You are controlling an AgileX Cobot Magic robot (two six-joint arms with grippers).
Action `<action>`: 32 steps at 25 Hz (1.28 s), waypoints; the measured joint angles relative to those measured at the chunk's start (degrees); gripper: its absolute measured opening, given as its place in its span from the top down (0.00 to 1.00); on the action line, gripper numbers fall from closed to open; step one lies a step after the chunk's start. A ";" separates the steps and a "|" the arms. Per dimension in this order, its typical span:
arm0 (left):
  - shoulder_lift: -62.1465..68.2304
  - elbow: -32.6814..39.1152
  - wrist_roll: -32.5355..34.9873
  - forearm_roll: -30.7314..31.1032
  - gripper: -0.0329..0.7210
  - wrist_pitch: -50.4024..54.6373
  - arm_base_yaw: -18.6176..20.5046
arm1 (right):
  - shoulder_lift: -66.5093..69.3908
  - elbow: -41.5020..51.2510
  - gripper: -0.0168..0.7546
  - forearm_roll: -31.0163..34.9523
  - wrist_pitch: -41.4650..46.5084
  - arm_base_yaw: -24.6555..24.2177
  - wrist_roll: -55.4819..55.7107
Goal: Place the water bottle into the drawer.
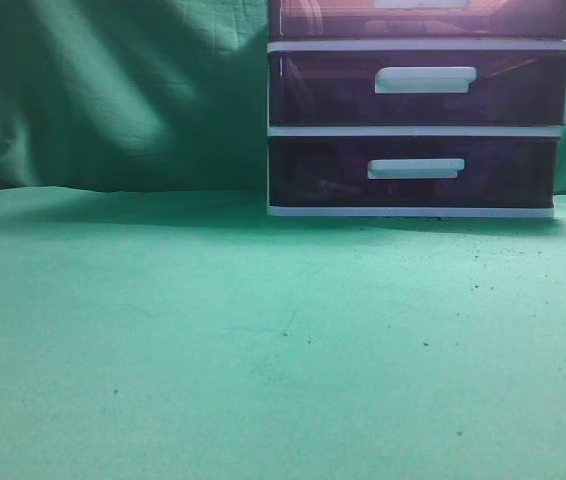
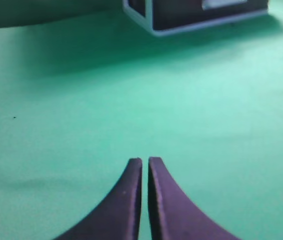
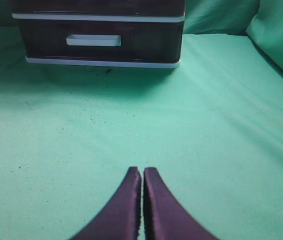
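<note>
The drawer [image 1: 323,18] is the uppermost purple one in the white-framed unit [image 1: 418,130] at the back right. The frame's top edge cuts it off, and only its lower part and a strip of its white handle show. No water bottle shows in any view. My left gripper [image 2: 145,160] is shut and empty above bare green cloth, with the unit [image 2: 154,25] far ahead to its right. My right gripper [image 3: 142,170] is shut and empty, with the unit [image 3: 101,62] ahead to its left. Neither gripper shows in the exterior view.
Two darker purple drawers with white handles, the middle one [image 1: 323,90] and the lowest [image 1: 313,172], sit shut under the top one. Green cloth [image 1: 213,330] covers the table and hangs as a backdrop. A raised fold of cloth [image 3: 281,35] lies at the right.
</note>
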 joint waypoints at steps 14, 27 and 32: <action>0.00 0.00 -2.63 -1.18 0.96 0.51 14.52 | 0.00 0.00 0.98 0.00 0.00 0.00 0.00; 0.00 0.00 -4.24 -1.18 0.96 0.60 19.39 | 0.00 0.00 0.98 0.00 0.00 0.00 0.00; 0.00 0.00 -4.24 -1.18 0.96 0.64 19.39 | 0.00 0.00 0.98 0.00 0.00 0.00 0.00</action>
